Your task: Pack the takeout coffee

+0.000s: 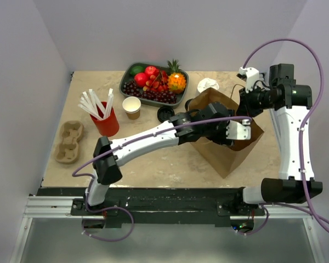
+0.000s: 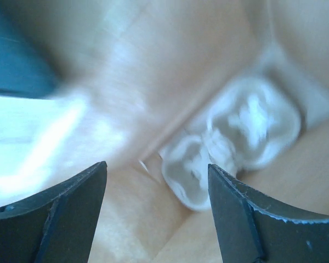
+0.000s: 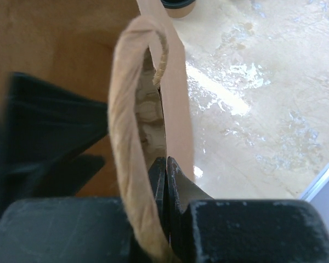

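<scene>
The takeout coffee (image 1: 165,113), a brown cup with a black lid, stands on the table left of the open brown paper bag (image 1: 226,156). It also shows at the top edge of the right wrist view (image 3: 178,5). My left gripper (image 1: 237,131) reaches down into the bag; in the left wrist view it (image 2: 156,175) is open and empty above a cardboard cup carrier (image 2: 236,142) on the bag's floor. My right gripper (image 1: 247,108) is shut on the bag's rim (image 3: 175,109), beside the twisted paper handle (image 3: 126,109).
A lidless brown cup (image 1: 131,107), a red cup with white straws (image 1: 105,119) and a cardboard cup carrier (image 1: 68,141) stand on the left. A fruit tray (image 1: 153,82) sits at the back, with a white crumpled napkin (image 1: 208,85) behind the bag.
</scene>
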Available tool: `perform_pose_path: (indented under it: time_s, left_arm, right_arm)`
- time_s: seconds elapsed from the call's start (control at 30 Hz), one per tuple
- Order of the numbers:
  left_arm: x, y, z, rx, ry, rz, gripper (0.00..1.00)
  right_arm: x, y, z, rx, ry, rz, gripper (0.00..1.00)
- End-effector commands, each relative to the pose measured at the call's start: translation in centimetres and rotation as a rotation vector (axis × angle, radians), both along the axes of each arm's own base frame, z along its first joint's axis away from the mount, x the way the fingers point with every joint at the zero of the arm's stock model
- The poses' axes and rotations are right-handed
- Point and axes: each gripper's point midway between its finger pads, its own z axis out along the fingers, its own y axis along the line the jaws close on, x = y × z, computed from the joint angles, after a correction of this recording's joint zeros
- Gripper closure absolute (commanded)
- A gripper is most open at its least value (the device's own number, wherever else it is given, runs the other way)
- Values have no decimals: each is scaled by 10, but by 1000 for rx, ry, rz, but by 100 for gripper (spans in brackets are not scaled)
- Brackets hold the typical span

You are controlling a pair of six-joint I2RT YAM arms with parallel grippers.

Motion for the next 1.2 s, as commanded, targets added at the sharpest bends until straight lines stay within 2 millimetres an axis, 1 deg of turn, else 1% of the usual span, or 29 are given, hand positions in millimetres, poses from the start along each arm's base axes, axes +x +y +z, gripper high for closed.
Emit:
perform_pose_path:
  time_s: [0.0,0.03,0.07,0.13,0.17,0.2,0.27,0.43,0.47,0.53,0.57,0.63,0.7,0.77,0.8,0.83,0.87,0.9,0.93,0.97,1.0,1.03,1.07,1.1,1.13,1.17]
  left_arm:
    - [-22,-7,108,-319,15,-75,22]
    - [-25,-6,116,-343,22,-86,22]
    - [-33,-4,130,-384,40,-113,22]
    - [-38,-2,151,-444,37,-135,21]
    - [-44,0,165,-480,44,-152,21]
    - [-47,2,173,-500,41,-161,20]
    - [-50,7,188,-527,31,-166,19]
    - [-55,25,200,-516,9,-162,19]
    - [-56,35,212,-534,-6,-150,19]
    - [-52,45,220,-545,-31,-125,18]
    - [-46,54,226,-549,-57,-97,18]
    - [-23,70,226,-544,-82,-28,17]
    - [12,90,218,-533,-91,111,16]
    - [39,103,211,-541,-64,228,16]
    - [55,113,207,-534,-59,285,15]
    - [64,117,202,-532,-50,320,15]
    - [73,118,191,-527,-21,349,15]
    - [86,125,182,-520,-9,377,15]
    - [92,124,174,-513,11,384,16]
    - [99,117,153,-486,48,375,16]
    - [112,123,144,-481,61,400,16]
    - [115,118,134,-482,101,385,16]
    - [120,109,116,-462,145,359,16]
    - [127,112,102,-434,177,361,18]
    - [130,107,108,-434,178,335,18]
    - [135,98,82,-386,225,317,19]
  right_arm:
    - [7,-10,7,-54,-50,-9,100]
    - [8,-10,8,-54,-53,-9,100]
    - [8,-10,6,-53,-49,-10,100]
    - [9,-10,6,-49,-47,-14,100]
    - [10,-11,4,-44,-41,-17,100]
    - [11,-12,5,-45,-45,-23,100]
    - [12,-12,4,-42,-47,-27,100]
    - [14,-15,5,-51,-54,-36,100]
    - [14,-16,5,-56,-57,-38,100]
    - [14,-21,4,-78,-59,-42,100]
    - [14,-25,4,-85,-59,-49,100]
    - [13,-31,1,-102,-49,-57,100]
    - [13,-39,1,-112,-48,-74,100]
    - [12,-49,0,-128,-36,-91,100]
    - [12,-52,-1,-135,-31,-95,100]
    - [11,-56,-1,-144,-26,-96,100]
    - [11,-61,-2,-149,-19,-109,100]
    - [11,-63,-3,-154,-14,-110,100]
    - [9,-65,-4,-161,-7,-108,100]
    - [9,-68,-6,-165,0,-111,100]
    - [9,-68,-7,-168,1,-108,100]
    - [9,-69,-8,-170,4,-111,100]
    - [10,-69,-9,-169,9,-110,100]
    - [11,-69,-10,-169,9,-109,100]
    - [13,-69,-10,-168,9,-113,100]
    - [14,-70,-10,-167,9,-119,100]
